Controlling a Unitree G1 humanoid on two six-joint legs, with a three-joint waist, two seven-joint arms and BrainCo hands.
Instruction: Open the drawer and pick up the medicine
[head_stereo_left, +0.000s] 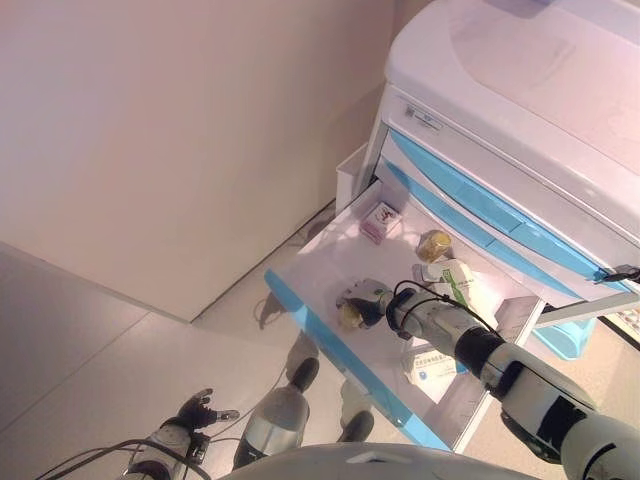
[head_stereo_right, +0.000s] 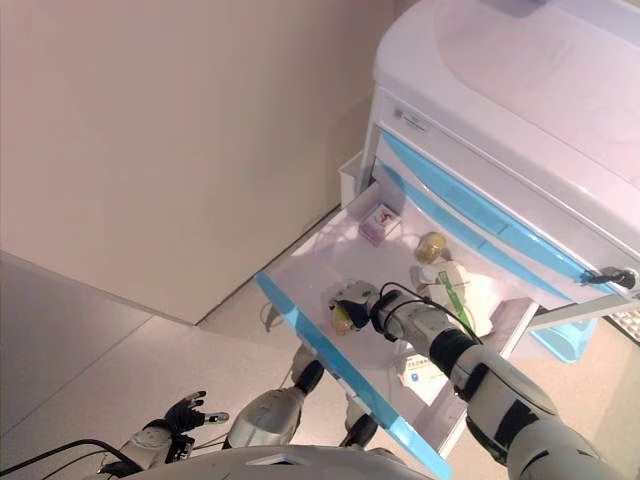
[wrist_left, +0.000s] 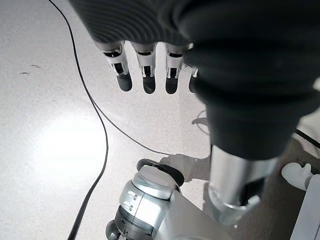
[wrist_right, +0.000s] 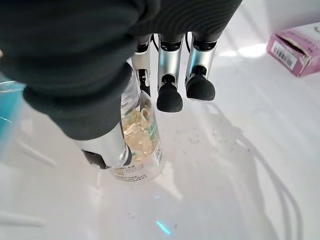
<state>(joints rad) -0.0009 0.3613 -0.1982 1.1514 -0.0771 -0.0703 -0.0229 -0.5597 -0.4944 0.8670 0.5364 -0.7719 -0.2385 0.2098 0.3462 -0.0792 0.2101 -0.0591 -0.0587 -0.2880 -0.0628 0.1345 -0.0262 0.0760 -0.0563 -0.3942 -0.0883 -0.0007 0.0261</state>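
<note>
A lower drawer of the cart is pulled open, its blue front towards me. My right hand is inside it, at the near left part. In the right wrist view the thumb and one finger pinch a clear medicine bottle of yellow capsules that touches the drawer floor. The other fingers hang beside it. The bottle also shows in the left eye view. My left hand hangs open low on the left, over the floor.
In the drawer lie a pink box, a second yellowish bottle, a white and green box and a white and blue box. The white cart has more blue drawers, all closed. A wall stands to the left.
</note>
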